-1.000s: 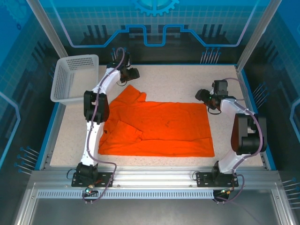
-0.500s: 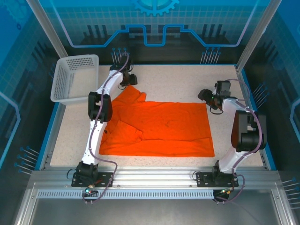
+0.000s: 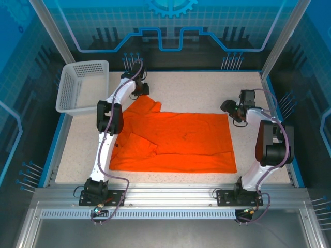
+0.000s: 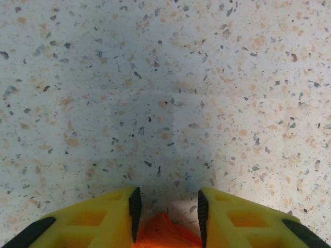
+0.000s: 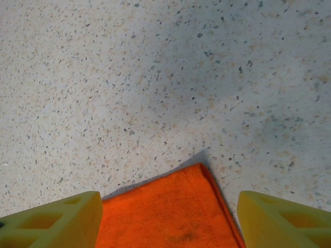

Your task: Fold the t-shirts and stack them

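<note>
One bright orange t-shirt [image 3: 176, 139] lies spread flat on the speckled table, a sleeve folded over its near left part. My left gripper [image 3: 140, 89] is down at the shirt's far left corner. In the left wrist view the left gripper [image 4: 168, 206] has its jaws a narrow gap apart, and a tip of orange fabric [image 4: 165, 233] lies between the pads, not pinched. My right gripper [image 3: 231, 110] hovers at the far right corner. The right wrist view shows the right gripper [image 5: 169, 199] partly open, with the shirt's corner [image 5: 155, 222] lying flat between the yellow fingers [image 5: 62, 219].
A white perforated basket [image 3: 83, 85] stands at the far left corner of the table. Bare table [image 3: 196, 90] lies beyond the shirt's far edge. Blue frame rails border the table on the left and right.
My left gripper has come down onto the shirt's far left corner and its jaws have narrowed. The right gripper has shifted slightly to the right, still partly open.
</note>
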Tool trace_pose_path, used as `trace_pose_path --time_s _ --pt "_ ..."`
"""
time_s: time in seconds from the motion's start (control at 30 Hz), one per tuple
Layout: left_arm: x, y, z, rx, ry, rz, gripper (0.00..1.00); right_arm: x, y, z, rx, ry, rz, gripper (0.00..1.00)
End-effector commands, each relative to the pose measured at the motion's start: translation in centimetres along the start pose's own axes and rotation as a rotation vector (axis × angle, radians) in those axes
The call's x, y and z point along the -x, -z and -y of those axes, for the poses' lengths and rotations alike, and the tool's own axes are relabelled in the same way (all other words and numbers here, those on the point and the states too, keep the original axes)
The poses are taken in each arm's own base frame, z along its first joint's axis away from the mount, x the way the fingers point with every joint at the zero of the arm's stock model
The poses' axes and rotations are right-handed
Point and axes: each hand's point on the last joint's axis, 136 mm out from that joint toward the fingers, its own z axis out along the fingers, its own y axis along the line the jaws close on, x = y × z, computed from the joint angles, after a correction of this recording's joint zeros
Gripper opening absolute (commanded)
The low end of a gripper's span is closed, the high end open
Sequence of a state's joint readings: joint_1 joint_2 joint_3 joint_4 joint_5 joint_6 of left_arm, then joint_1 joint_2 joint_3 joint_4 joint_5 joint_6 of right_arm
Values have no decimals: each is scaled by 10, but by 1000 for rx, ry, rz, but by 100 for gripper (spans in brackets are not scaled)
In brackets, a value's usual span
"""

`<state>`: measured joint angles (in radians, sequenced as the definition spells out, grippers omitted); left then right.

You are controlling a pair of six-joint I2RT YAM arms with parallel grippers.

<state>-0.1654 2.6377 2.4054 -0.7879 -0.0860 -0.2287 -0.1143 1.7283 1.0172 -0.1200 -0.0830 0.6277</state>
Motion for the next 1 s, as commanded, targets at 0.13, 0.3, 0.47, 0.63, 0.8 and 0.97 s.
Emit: trace_pose_path --time_s 0.13,0.3,0.47,0.63,0.8,0.97 --pt "-17 4 0 13 -30 -55 32 2 0 16 -53 -38 -1 71" --pt "-19 4 4 15 -48 -57 24 1 -1 23 -85 -47 -15 72" --pt "-21 4 6 23 -64 -51 14 -3 -11 35 -159 -71 -69 70" --pt "-16 8 9 18 -64 -36 9 -4 -20 37 -174 -68 -106 64" --pt "-11 13 14 8 -76 -16 6 -2 -29 34 -178 -53 -145 56" --pt "-8 17 19 1 -88 -1 1 -4 -38 29 -176 -38 -187 49"
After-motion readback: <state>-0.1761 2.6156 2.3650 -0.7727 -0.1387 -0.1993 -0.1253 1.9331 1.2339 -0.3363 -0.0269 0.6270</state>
